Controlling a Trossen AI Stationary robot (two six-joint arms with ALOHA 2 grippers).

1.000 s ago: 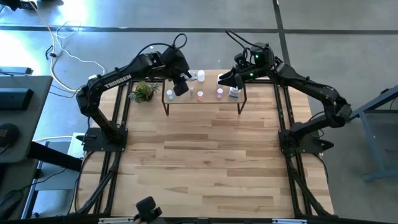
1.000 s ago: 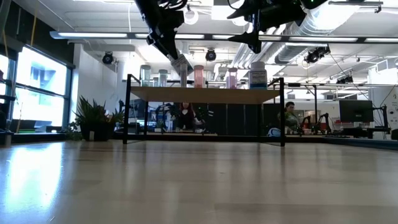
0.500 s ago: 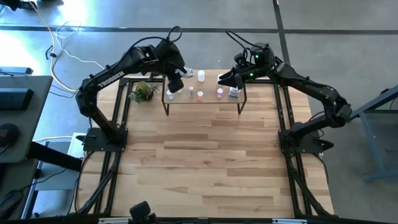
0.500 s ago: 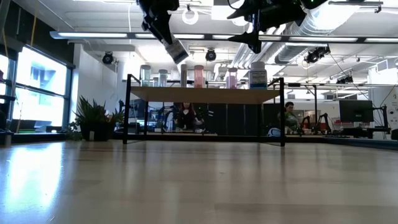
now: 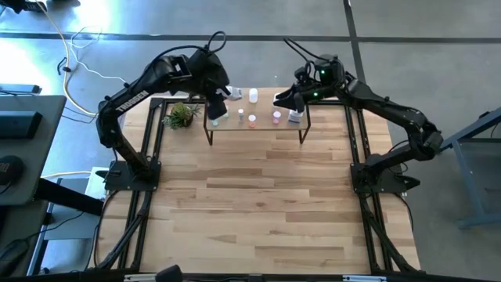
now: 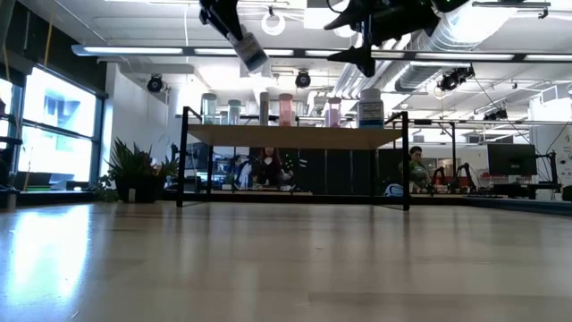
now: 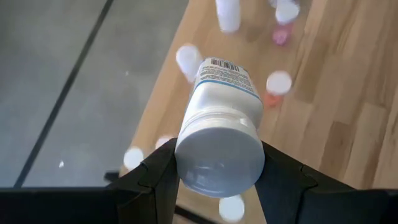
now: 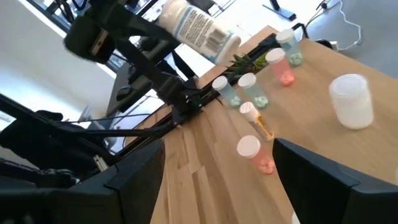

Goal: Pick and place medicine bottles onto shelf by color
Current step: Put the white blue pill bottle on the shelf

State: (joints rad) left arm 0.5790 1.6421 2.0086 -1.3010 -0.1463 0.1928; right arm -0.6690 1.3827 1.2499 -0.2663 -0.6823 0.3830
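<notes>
**Kid:** What do we see from high up?

**Helper:** The left gripper (image 5: 218, 94) holds a big white round medicine bottle with a printed label (image 5: 223, 93) in the air, over the left end of the small light-wood shelf on thin black legs (image 5: 266, 125). The right gripper (image 5: 282, 100) hangs over the right end. A little green plant (image 5: 182, 115) sits just beside the shelf.

**Kid:** And from down low?

**Helper:** The big bottle (image 6: 249, 50) is tilted, high above the shelf (image 6: 295, 135). Small bottles stand in a row on top.

**Kid:** From the left wrist?

**Helper:** Two dark fingers (image 7: 155, 176) squeeze the bottle (image 7: 221, 134) by its sides.

**Kid:** From the right wrist?

**Helper:** Its fingers (image 8: 140, 168) are spread wide, holding nothing. The bottle (image 8: 198, 29) hangs far off.
</notes>
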